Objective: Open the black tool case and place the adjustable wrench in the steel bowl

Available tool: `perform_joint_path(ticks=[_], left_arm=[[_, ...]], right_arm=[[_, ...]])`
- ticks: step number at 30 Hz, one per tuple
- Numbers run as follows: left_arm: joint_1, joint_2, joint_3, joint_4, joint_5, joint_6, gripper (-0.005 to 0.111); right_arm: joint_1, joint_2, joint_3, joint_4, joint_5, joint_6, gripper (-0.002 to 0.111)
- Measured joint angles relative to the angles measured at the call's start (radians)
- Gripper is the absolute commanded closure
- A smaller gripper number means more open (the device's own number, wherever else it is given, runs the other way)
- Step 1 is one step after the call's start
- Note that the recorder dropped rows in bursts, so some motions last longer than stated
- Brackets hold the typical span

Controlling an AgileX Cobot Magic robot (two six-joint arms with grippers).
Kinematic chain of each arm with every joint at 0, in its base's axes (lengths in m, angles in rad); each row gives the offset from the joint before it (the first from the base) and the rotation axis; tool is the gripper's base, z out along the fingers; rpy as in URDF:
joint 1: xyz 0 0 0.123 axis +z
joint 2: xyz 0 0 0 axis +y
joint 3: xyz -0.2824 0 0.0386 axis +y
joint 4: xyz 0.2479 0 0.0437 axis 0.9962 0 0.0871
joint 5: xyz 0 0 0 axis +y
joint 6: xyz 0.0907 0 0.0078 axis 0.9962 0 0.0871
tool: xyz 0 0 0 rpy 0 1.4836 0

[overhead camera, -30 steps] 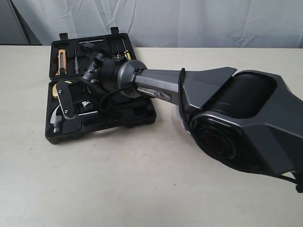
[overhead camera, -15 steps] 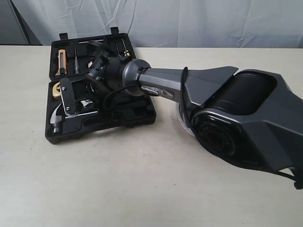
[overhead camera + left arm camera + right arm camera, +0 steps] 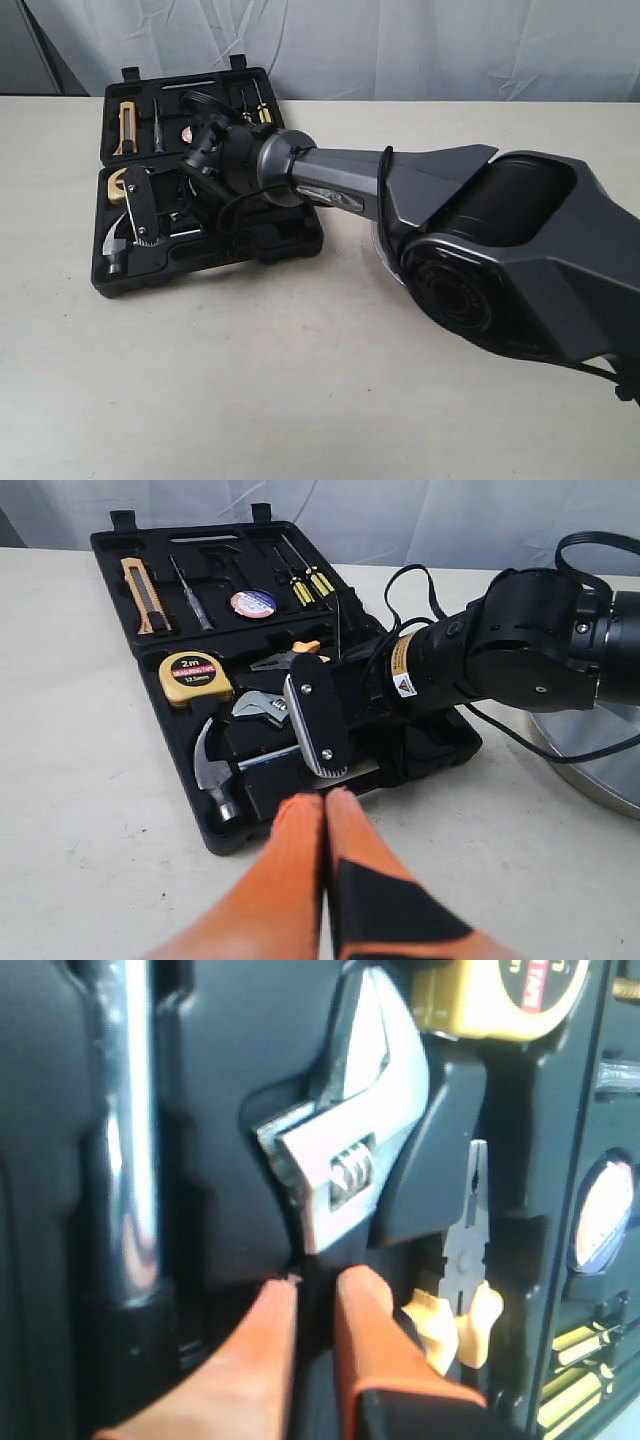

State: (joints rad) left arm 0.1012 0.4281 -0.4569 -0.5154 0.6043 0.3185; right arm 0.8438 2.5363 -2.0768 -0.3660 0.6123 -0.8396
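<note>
The black tool case (image 3: 260, 250) lies open on the table, its tools in moulded slots (image 3: 120, 555). The adjustable wrench (image 3: 345, 1175) rests in its slot, silver head beside the tape measure (image 3: 262, 708). My right gripper (image 3: 318, 1285) reaches into the case (image 3: 150, 215), its orange fingers closed in on either side of the wrench's black handle. My left gripper (image 3: 325, 798) is shut and empty, hovering high over the case's near edge. Only part of the steel bowl (image 3: 590, 760) shows, behind the right arm, as a sliver (image 3: 378, 245) in the exterior view.
A claw hammer (image 3: 210, 770), yellow tape measure (image 3: 193, 675) and orange-handled pliers (image 3: 462, 1250) lie in slots around the wrench. The lid holds a utility knife (image 3: 145, 595) and small screwdrivers (image 3: 310, 580). The right arm (image 3: 480, 240) spans the table's right half.
My right gripper's fingers have narrowed onto the wrench handle. The case has shifted slightly away from the table's front edge.
</note>
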Motion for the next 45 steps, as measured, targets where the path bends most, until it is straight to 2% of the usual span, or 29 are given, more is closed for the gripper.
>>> perform_joint_path(ticks=[45], left_arm=[[0.000,0.000,0.000,0.000,0.006,0.000,0.107]], right_arm=[[0.000,-0.014,0.007,-0.043,-0.055,0.115,0.109]])
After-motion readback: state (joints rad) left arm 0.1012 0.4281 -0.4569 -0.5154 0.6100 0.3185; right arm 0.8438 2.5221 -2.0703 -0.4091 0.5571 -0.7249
